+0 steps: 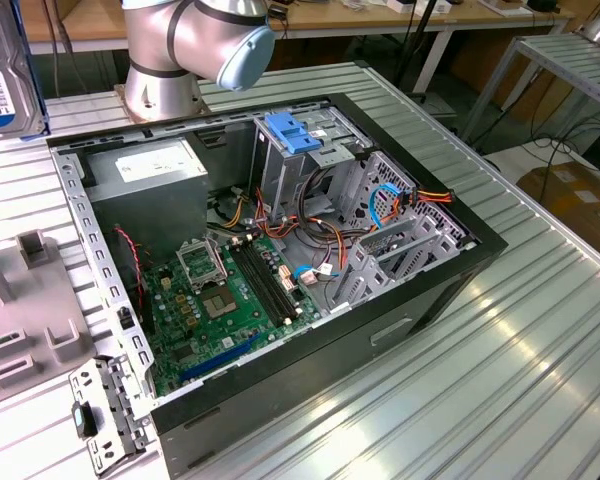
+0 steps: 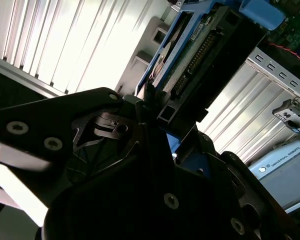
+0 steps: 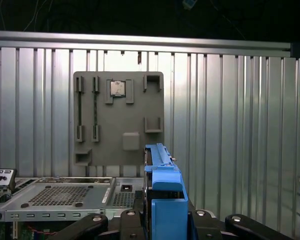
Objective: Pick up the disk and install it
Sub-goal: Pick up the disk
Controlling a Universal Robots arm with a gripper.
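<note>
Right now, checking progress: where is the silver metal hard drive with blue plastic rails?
The hard drive is held in the gripper, at the exterior view's top left corner, left of the arm's base.

One disk (image 1: 5, 65). One open computer case (image 1: 430, 300). One circuit board (image 1: 220, 300) inside. One grey box (image 1: 150, 172). One blue bracket (image 1: 293, 133). One loose metal bracket (image 1: 105, 415). One grey tray (image 3: 118, 120), one chip (image 3: 118, 88) on it. One robot arm (image 1: 195, 40).

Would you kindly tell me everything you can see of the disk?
The disk is a silver metal drive with a white label and blue band, framed by blue plastic rails. It stands on edge, clamped in the gripper, raised above the ribbed table at the exterior view's left, outside the open computer case.
</note>
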